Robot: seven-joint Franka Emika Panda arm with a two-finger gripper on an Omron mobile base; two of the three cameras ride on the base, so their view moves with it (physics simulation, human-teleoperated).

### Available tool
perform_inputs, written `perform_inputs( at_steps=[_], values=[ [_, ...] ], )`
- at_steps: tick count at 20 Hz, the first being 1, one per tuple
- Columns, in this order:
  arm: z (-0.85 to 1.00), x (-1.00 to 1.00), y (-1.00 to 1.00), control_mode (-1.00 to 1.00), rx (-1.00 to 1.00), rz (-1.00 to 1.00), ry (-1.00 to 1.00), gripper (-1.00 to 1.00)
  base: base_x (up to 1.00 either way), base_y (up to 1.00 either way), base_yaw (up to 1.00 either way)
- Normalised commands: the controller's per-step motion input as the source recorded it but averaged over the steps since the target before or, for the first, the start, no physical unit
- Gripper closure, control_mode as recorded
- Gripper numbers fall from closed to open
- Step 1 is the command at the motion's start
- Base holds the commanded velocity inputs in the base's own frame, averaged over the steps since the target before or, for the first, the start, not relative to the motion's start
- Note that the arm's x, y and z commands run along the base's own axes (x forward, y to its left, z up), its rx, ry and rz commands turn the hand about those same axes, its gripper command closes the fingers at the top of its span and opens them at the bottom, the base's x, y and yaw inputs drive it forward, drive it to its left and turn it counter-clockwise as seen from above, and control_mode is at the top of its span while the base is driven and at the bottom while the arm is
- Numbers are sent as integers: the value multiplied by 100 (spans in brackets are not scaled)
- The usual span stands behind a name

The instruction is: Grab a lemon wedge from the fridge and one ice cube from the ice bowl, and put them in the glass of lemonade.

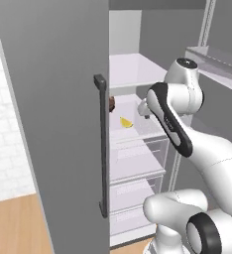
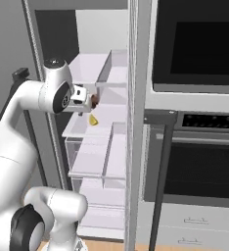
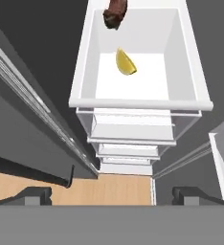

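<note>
Gaping wide, jaws of one gripper (image 3: 112, 195), holding nothing, above fridge (image 1: 53, 124) shelf (image 3: 140, 102). One lemon wedge (image 3: 125, 63) on that shelf; one brown lump (image 3: 115, 14) beyond, partly cut off. Gripper itself largely hidden behind arm in base views.

To my left stands a white brick wall (image 1: 4, 124), lit evenly and flatly. Below it runs a warm wood plank floor (image 1: 16, 225), which I also see beneath my hand. To my right, a tall grey cabinet column holds a built-in wall oven (image 2: 197, 44) with a dark glass window set in a grey frame. Under it sits a second oven (image 2: 204, 162) with a dark control strip and a long light grey bar handle across its door. Below that are pale grey drawers (image 2: 199, 228) with slim handles. The light is soft, with no strong shadows.
</note>
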Motion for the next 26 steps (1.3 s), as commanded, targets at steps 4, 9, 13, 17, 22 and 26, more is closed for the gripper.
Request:
perform_inputs(
  at_steps=[4,9,13,17,22,26],
  values=[
    [0,0,0,100,0,0,0,-100,30,-1,-3],
    [0,0,0,100,0,0,0,-100,18,-6,0],
    [0,0,0,100,0,0,0,-100,16,-5,0],
    [0,0,0,100,0,0,0,-100,76,0,0],
    [0,0,0,100,0,0,0,-100,48,-1,0],
    [-17,-10,-3,-100,2,0,0,-100,-28,-11,0]
  ],
)
